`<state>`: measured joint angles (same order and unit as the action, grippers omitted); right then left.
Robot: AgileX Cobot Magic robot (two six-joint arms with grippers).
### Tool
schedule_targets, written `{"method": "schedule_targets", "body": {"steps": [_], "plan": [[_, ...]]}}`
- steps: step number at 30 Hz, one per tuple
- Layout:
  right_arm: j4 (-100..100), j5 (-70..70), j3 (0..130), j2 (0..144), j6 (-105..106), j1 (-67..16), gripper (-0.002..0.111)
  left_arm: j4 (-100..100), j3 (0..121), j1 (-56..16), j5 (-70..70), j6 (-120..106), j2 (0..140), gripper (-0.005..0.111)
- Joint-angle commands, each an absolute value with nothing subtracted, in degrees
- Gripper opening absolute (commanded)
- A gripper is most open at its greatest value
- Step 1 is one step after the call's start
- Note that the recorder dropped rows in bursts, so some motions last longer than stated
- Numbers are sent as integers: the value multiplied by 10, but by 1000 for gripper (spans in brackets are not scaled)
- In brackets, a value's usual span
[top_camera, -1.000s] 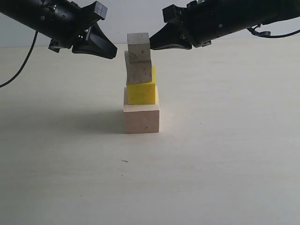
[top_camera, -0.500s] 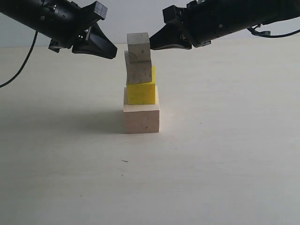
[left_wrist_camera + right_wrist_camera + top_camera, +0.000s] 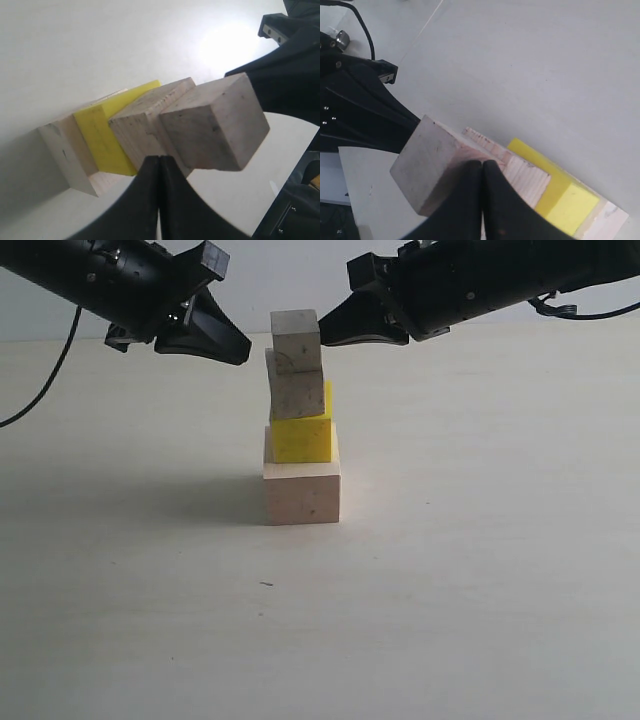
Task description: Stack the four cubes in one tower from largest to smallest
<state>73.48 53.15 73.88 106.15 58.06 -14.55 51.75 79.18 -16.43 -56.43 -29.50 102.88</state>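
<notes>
- Centre of the exterior frame, on the pale table [image 3: 470, 600]: tower [image 3: 300, 420] of four cubes, narrowing upward.
- From the bottom: large cube [image 3: 302, 495], yellow cube [image 3: 302, 438], third cube [image 3: 296, 393], top cube [image 3: 296, 335].
- Third cube skewed, leaning out a little past the yellow cube's left edge; top cube upright on it.
- Upper left of the frame: left gripper [image 3: 244, 355], jaws pressed together on nothing, tip pointing down and right, clear of the tower at top-cube height.
- Upper right: right gripper [image 3: 324, 338], jaws likewise pressed together and empty, tip right at the top cube's right face; possibly touching, too close to tell.
- Nothing between the camera and the tower; bare table in front and to both sides.
- Left wrist view: closed left gripper [image 3: 159, 162] in front of the tower seen from its side, dark bulk of the other arm behind the top cube [image 3: 212, 127].
- Right wrist view: closed right gripper [image 3: 482, 167] overlapping the top cube [image 3: 427, 167], the left arm behind.
- Far left edge: left cable [image 3: 45, 380] hanging toward the table; upper right corner: right cable [image 3: 575, 312] looping by the arm.
- Count: four cubes (one large pale, one yellow, two small pale), two grippers, two cables.
</notes>
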Motion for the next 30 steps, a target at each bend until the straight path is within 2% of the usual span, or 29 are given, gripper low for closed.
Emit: {"method": "schedule_targets", "body": {"steps": [1,30], "plan": [[737,537,742,1061,589,-147,0,526,795,-163,-567,-298,1027,0],[737,498,742,1060,565,-147,0,528,795,-163,-562,-299,1027,0]]}}
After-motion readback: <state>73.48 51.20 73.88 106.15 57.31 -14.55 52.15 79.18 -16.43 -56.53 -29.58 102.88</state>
